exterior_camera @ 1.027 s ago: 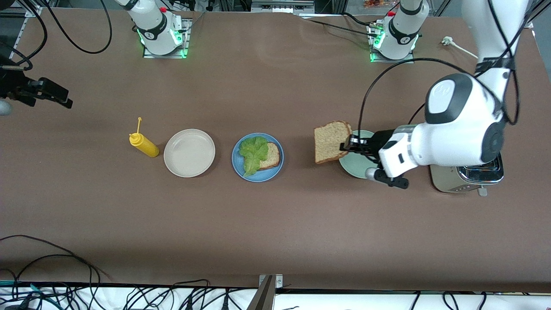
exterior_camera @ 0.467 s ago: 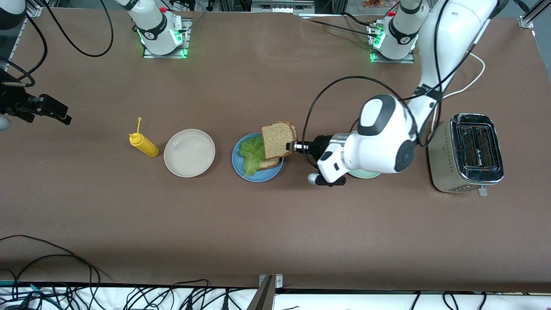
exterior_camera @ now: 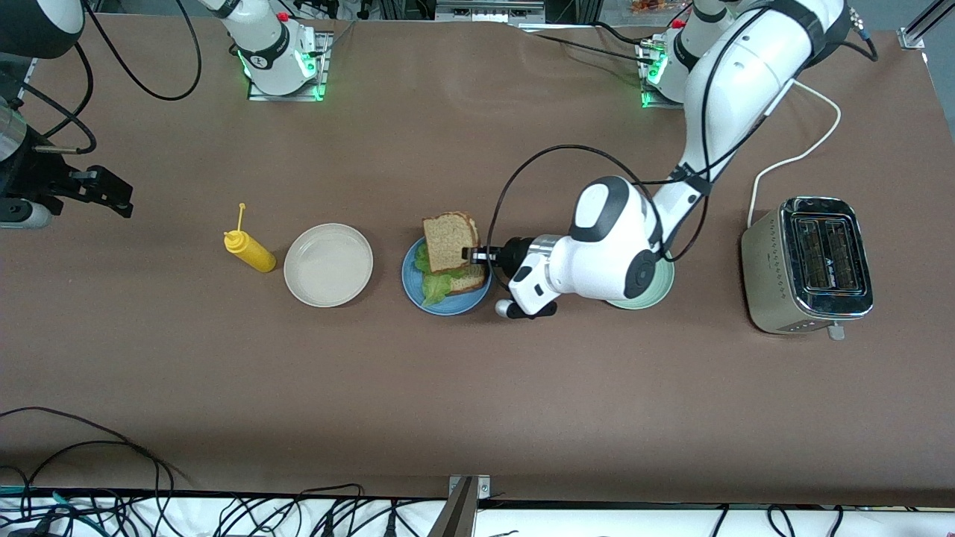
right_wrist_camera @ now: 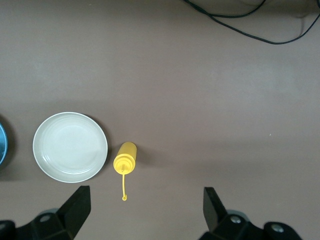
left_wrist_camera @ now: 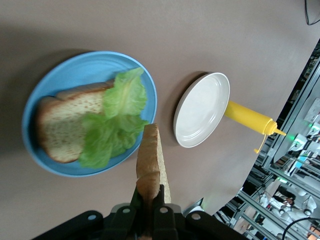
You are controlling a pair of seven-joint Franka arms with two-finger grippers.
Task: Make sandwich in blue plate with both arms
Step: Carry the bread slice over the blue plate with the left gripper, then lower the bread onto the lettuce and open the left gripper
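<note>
At frame centre, the left gripper (exterior_camera: 471,254) clamps a brown grainy toast slice (exterior_camera: 450,242) above the round blue plate (exterior_camera: 412,277), while the right gripper (right_wrist_camera: 145,212), at the frame's left edge, waits with jaws spread.

**Count of things on the desk**

Three plates: one blue plate (exterior_camera: 446,304), one cream-white plate (exterior_camera: 328,265), one pale green plate (exterior_camera: 647,297) partly covered by an arm

Two toast slices: one lower slice (exterior_camera: 470,280) lying on the blue plate, one upper slice (exterior_camera: 450,242) held on edge above it

One lettuce leaf (exterior_camera: 440,285)

One yellow squeeze bottle (exterior_camera: 250,251)

One silver toaster (exterior_camera: 809,265) with two slots and one white cord (exterior_camera: 802,153)

Two white robot arms, each with one black gripper: the left gripper (exterior_camera: 471,254) and the right gripper (right_wrist_camera: 145,206)

Two arm bases lit green along the desk's edge
</note>
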